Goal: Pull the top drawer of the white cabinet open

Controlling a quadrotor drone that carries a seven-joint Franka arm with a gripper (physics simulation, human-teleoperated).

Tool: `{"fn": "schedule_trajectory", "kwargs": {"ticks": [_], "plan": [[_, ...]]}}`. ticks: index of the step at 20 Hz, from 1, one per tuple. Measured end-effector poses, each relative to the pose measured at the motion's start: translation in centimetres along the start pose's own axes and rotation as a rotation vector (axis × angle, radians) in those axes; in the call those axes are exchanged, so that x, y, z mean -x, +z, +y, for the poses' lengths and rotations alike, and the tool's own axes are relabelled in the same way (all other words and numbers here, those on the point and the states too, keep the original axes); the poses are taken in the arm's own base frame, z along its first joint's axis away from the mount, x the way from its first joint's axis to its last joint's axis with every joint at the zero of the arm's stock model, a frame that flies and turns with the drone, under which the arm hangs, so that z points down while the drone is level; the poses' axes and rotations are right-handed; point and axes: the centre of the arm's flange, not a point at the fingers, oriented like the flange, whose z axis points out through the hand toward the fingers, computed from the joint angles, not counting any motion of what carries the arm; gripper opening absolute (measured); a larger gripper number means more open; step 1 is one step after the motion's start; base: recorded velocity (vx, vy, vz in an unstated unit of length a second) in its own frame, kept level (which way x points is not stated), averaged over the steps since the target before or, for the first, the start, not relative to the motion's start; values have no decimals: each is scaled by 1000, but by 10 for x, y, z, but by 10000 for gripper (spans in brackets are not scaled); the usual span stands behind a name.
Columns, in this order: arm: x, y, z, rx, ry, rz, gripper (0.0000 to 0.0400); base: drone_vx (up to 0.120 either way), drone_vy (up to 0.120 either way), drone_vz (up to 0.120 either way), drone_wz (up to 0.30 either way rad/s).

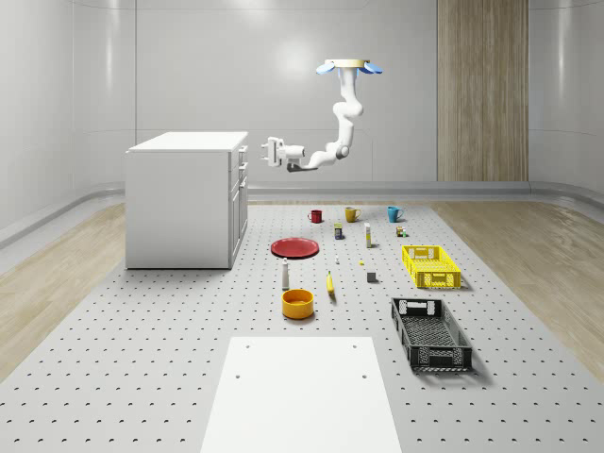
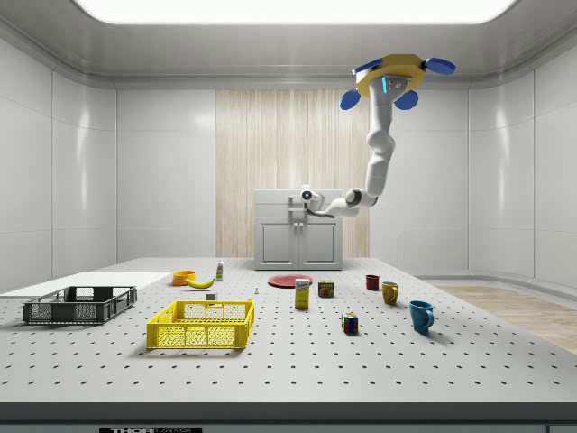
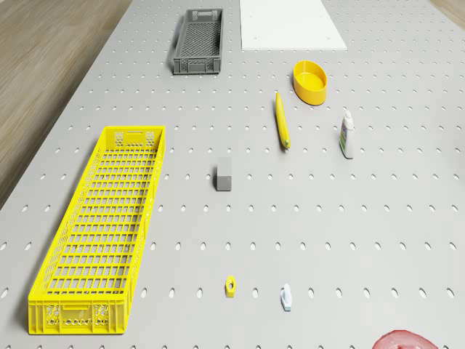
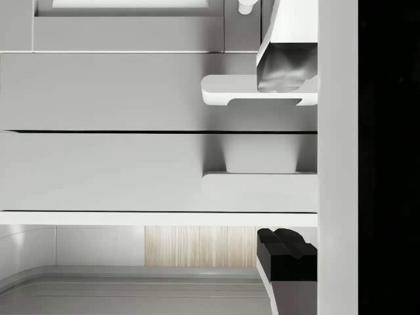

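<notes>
Whole-scene cam: high, set back from the pegboard table (image 1: 142,377), looks down its length toward the white cabinet (image 1: 179,203) and back wall. Side cam: low, near table level, faces the cabinet front (image 2: 299,236) across the table. Both catch the drone (image 1: 349,66) and arm. Drone cam: forward-down on the tabletop; shares the yellow crate (image 3: 102,225) with both. Wrist cam: very close, facing the drawer fronts (image 4: 131,92).

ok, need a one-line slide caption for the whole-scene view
Drone hovers above the table, arm reaching the open gripper toward the white cabinet's top drawer.
</notes>
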Motion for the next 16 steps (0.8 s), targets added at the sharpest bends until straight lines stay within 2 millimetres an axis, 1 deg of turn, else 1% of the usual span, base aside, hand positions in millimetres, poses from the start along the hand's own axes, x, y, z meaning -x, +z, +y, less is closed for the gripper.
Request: {"fn": "schedule_trajectory", "kwargs": {"ticks": [16], "plan": [[-1,37,-1,1,-1,-2,305,0,0,0,0]]}}
